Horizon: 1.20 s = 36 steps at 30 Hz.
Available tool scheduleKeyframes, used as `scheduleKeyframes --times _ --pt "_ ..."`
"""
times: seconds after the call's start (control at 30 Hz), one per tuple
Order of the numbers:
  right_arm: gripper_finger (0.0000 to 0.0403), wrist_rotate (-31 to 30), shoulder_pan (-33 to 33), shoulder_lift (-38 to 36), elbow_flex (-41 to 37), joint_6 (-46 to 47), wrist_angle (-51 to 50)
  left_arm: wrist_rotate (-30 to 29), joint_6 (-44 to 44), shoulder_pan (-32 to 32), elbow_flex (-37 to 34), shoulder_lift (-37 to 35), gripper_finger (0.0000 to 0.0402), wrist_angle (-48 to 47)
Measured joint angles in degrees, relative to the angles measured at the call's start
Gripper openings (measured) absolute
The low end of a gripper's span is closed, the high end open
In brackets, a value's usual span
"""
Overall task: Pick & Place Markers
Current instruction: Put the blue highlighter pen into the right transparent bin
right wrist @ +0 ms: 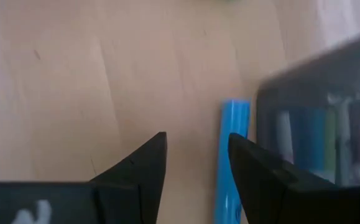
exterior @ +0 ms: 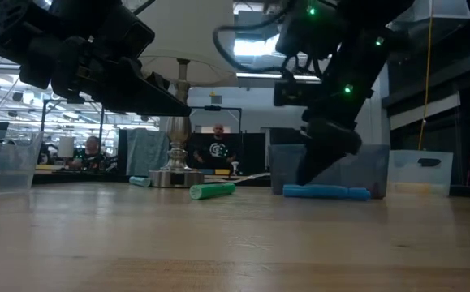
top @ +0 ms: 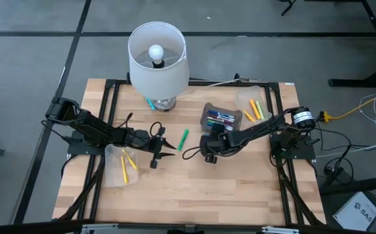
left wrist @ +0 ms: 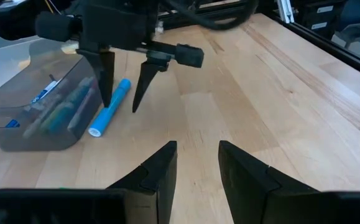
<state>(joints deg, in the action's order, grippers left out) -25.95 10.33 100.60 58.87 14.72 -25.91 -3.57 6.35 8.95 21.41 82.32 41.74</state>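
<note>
The right pincer hangs open and empty at the middle of the surface, one finger over a blue marker beside the dark bin. A green marker lies loose nearby. The left pincer hovers open, empty. Several markers are binned; at least these two remain.

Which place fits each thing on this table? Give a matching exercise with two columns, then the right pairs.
Things:
1. blue marker
2. green marker
3. lamp
4. yellow markers

Places:
A. at the table's far edge
B. in the clear bin under the left arm
C. alone on bare wood between the two arms
D. on the wood beside the dark bin, below the open right pincer

Pairs: 1-D, 2-C, 3-A, 4-B
</note>
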Motion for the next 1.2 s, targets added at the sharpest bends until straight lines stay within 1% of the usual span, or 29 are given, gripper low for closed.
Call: scheduleKeyframes --times 0.13,0.2,0.27,0.37,0.53,0.63,0.83,0.93,1.0,1.13,1.2 --pt "0.0171 0.0 -0.1 0.0 0.0 3.1 -5.2 0.0 0.0 0.0 0.0 0.0 0.0116 0.0" --pt "0.0171 -1.3 -0.1 0.0 0.0 4.3 -7.0 0.0 0.0 0.0 0.0 0.0 0.0116 0.0" --pt "0.0171 -2.9 -0.1 0.0 0.0 4.6 -8.4 0.0 0.0 0.0 0.0 0.0 0.0116 0.0" --pt "0.0171 -3.0 -0.2 0.0 -0.3 4.4 -9.5 0.0 0.0 0.0 0.0 0.0 0.0116 0.0" --pt "0.0171 -1.9 -1.3 -0.1 -2.8 4.6 -9.6 0.0 0.0 0.0 0.0 0.0 0.0116 0.0" --pt "0.0171 0.3 -2.0 -0.4 -4.6 5.5 -7.5 0.0 0.0 0.0 0.0 0.0 0.0116 0.0" --pt "0.0167 1.2 -2.2 -0.4 -5.7 6.2 -5.2 0.0 0.0 0.0 0.0 0.0 0.0116 0.0" --pt "0.0145 3.1 -2.3 -0.3 -5.7 6.2 -4.8 0.0 0.0 0.0 0.0 0.0 0.0116 0.0" --pt "0.0118 4.5 -2.3 -0.3 -5.7 6.6 -4.6 0.0 0.0 0.0 0.0 0.0 0.0116 -0.1" --pt "0.0064 5.5 -2.3 -0.2 -5.7 7.4 -4.5 0.0 0.0 0.0 0.0 0.0 0.0116 -0.1" --pt "0.0061 5.6 -2.3 -0.2 -5.7 7.5 -4.4 0.0 0.0 0.0 0.0 0.0 0.0116 -0.1"
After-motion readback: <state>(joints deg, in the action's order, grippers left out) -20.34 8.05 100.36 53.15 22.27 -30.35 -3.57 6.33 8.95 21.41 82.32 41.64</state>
